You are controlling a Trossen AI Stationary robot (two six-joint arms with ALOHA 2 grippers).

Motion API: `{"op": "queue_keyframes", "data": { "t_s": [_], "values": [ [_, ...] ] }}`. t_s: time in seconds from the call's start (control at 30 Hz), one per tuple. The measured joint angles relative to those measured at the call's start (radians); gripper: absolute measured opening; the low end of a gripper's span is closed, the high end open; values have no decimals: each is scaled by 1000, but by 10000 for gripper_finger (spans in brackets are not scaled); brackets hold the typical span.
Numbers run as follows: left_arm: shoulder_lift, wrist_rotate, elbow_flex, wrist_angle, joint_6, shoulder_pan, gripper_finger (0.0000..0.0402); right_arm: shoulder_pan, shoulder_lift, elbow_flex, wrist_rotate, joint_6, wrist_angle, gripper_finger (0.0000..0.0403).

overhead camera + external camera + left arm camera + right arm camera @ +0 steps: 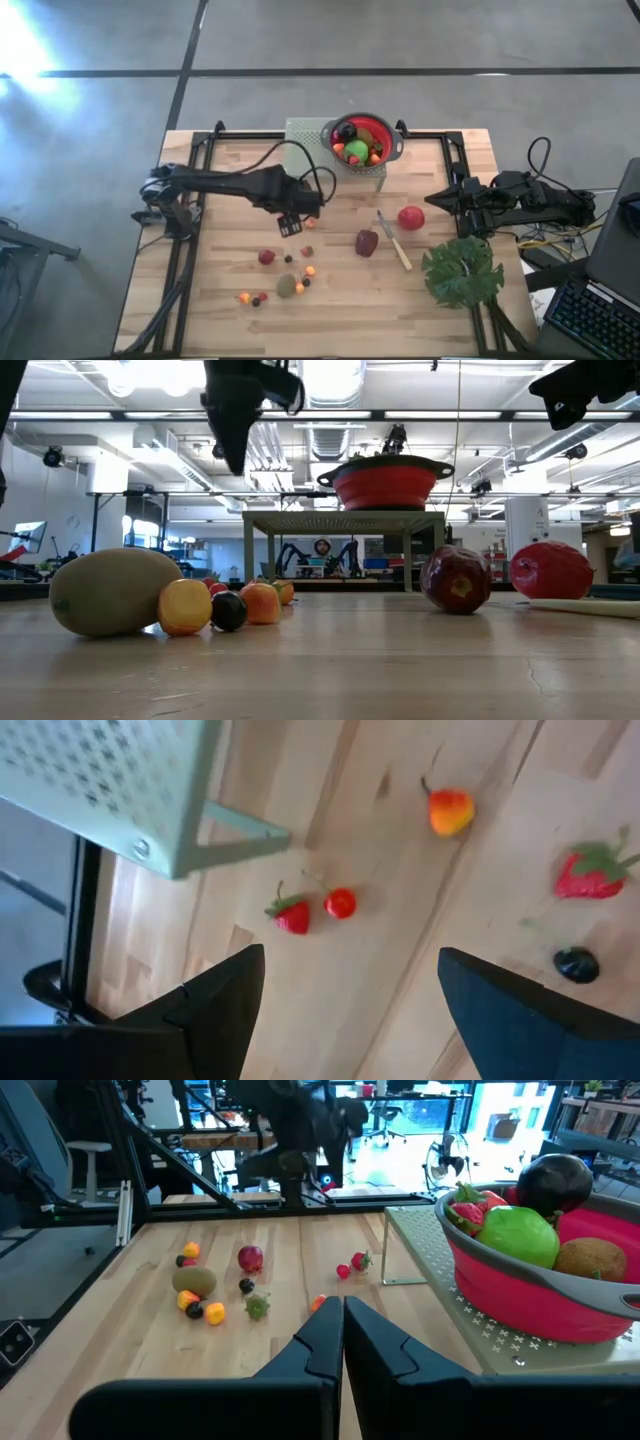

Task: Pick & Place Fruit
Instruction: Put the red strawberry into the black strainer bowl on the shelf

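- While you look straight down, your left gripper (pixel 291 222) hangs open and empty over the table (pixel 440 310), in front of the pale perforated stand (pixel 304 133) that carries the red colander (pixel 385 135) with fruit already in it. Just beside the fingers lie a small orange-yellow fruit and, a little nearer you, a strawberry (pixel 307 251). Farther toward the front edge sit a small red fruit (pixel 266 257), a brown kiwi (pixel 286 286) and a few orange pieces (pixel 309 270). To the right lie a dark maroon fruit (pixel 367 242), a red apple (pixel 410 217) and, between them, a knife (pixel 394 241) slanting away from you. A big green leaf (pixel 461 270) lies near the right gripper (pixel 444 199), which waits closed at the table's right side.
- From table height, the kiwi (pixel 113 591) lies with its long axis across your view, an orange piece (pixel 185 606) and a dark berry (pixel 228 610) touching in a row beside it. The maroon fruit (pixel 455 579) and red apple (pixel 551 570) stand to the right, the colander (pixel 385 480) raised on its stand behind.
- Through the left wrist camera, the open fingers (pixel 215 1010) frame bare wood; a strawberry (pixel 291 914) and a tiny red fruit (pixel 340 903) lie just beyond them, near the stand's leg (pixel 240 825).
- Through the right wrist camera, the fingers (pixel 320 1345) are pressed together, and the colander (pixel 530 1295) holds a green apple (pixel 515 1237).
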Motion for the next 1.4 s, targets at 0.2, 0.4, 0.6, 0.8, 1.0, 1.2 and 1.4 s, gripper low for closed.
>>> {"op": "queue_keyframes", "data": {
  "t_s": [0.2,0.4,0.6,0.8,1.0,1.2,1.4],
  "values": [
    [-30,-1,-125,65,-12,-17,303,0,0,0,0,0,0,8],
    [-160,0,-315,231,-57,-39,303,0,0,0,0,0,0,8],
    [-313,-1,-511,399,-86,-37,303,0,0,0,0,0,0,8],
    [-440,-42,-694,570,-146,-25,303,0,0,0,0,0,0,8],
    [-501,-70,-837,739,-185,7,303,0,0,0,0,0,0,8],
    [-512,-78,-911,815,-191,62,303,0,0,0,0,0,0,8],
    [-512,-77,-977,955,-135,128,303,0,0,0,0,0,0,8]
  ]
}}
